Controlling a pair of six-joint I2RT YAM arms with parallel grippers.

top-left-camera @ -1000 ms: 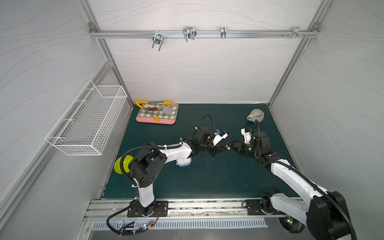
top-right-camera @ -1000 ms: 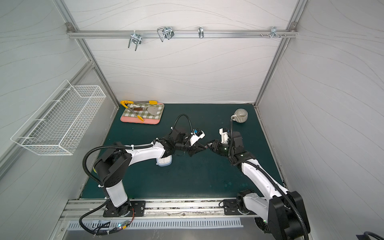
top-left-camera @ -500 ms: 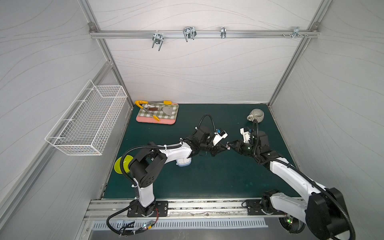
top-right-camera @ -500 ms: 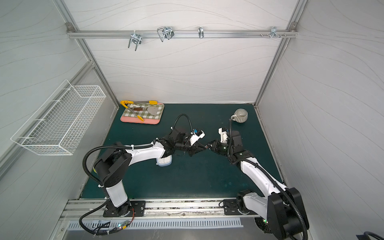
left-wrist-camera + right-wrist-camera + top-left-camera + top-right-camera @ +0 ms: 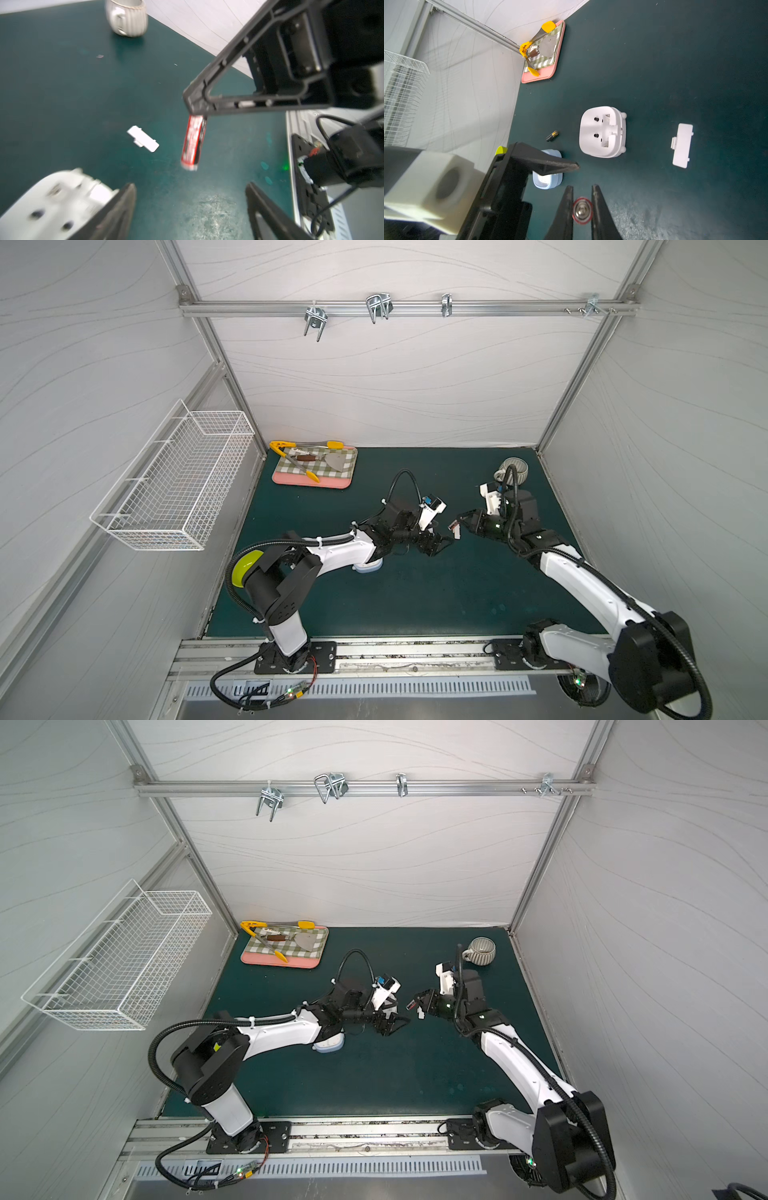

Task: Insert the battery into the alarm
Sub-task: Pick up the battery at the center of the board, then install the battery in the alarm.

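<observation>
Battery (image 5: 582,211), red, pinched at one end by the nearly closed right gripper (image 5: 582,187); left gripper (image 5: 190,185) gapes wide, empty. White alarm (image 5: 591,145) lies open-backed on the mat (image 5: 654,62), toward nine o'clock of the battery. Risk: this end-only grip could let the battery pivot and miss the bay (image 5: 608,129).

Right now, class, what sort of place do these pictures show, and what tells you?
Probably a robot test cell: white panel walls on an aluminium frame, two robot arms bolted to a base rail, and a green mat as the work surface.
</observation>
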